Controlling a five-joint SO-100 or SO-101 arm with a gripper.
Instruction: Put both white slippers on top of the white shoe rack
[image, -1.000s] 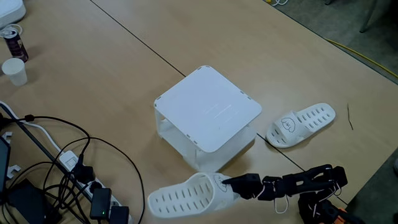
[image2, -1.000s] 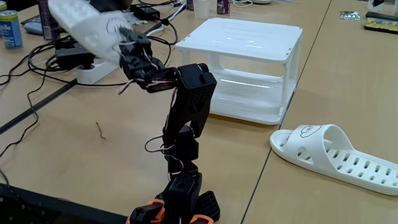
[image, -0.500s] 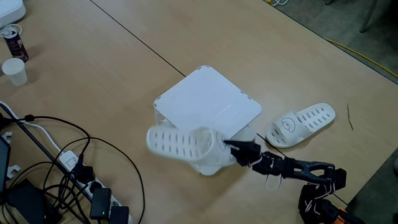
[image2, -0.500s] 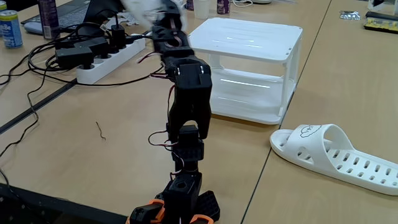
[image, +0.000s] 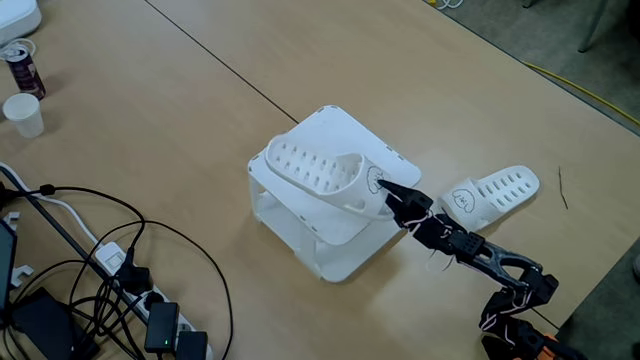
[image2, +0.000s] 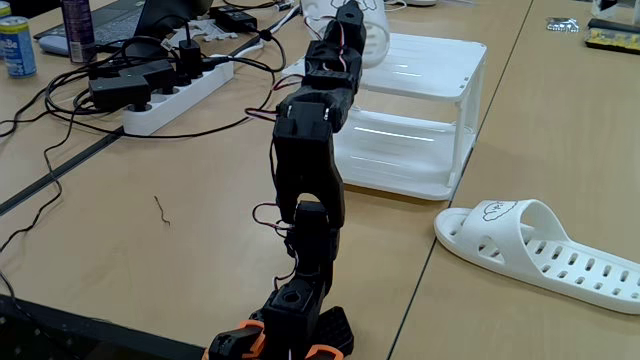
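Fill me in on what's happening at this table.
The arm's gripper is shut on one slipper and holds it over the top of the rack; whether it already rests there is unclear. The other slipper lies on the table beside the rack.

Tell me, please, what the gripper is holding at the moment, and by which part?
The gripper holds one white slipper by the strap end bearing the cartoon face, above the white shoe rack.
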